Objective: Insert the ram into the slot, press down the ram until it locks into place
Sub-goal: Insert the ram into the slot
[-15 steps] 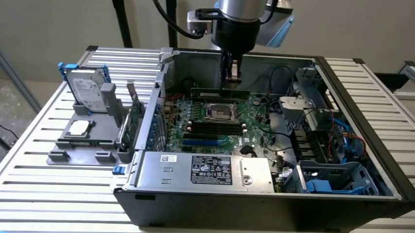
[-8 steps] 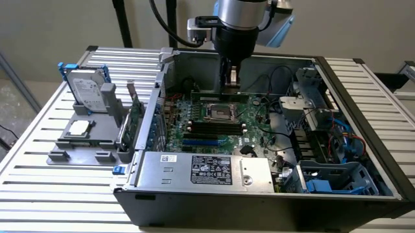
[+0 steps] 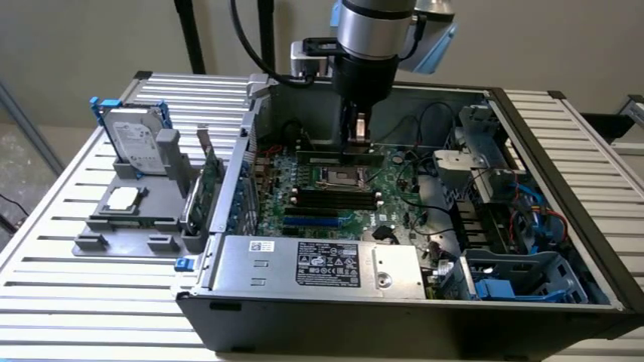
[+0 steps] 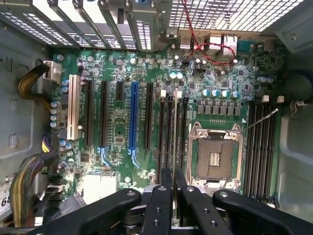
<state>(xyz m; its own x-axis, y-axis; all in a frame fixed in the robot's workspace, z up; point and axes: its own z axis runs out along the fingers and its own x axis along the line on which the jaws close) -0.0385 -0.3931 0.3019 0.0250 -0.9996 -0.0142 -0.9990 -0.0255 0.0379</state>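
Note:
My gripper (image 3: 360, 134) reaches down into the open computer case (image 3: 563, 181) and is shut on the ram (image 3: 337, 157), a thin green stick held level over the motherboard (image 3: 302, 177). In the wrist view the ram (image 4: 174, 132) shows edge-on as a thin pale line between my black fingers (image 4: 160, 198). It runs along the bank of black memory slots (image 4: 166, 128) beside the CPU socket (image 4: 215, 156). I cannot tell whether its lower edge touches a slot. A second bank of slots (image 4: 259, 147) lies on the socket's other side.
Long expansion slots, one of them blue (image 4: 133, 117), lie beside the memory slots. Red wires (image 4: 205, 46) cross near the rear ports. A power supply (image 3: 322, 264) fills the case front, a blue drive cage (image 3: 523, 279) the exterior view's right. Outside, a grey fixture (image 3: 121, 219) holds a hard drive (image 3: 136, 139) and an upright card (image 3: 211, 188).

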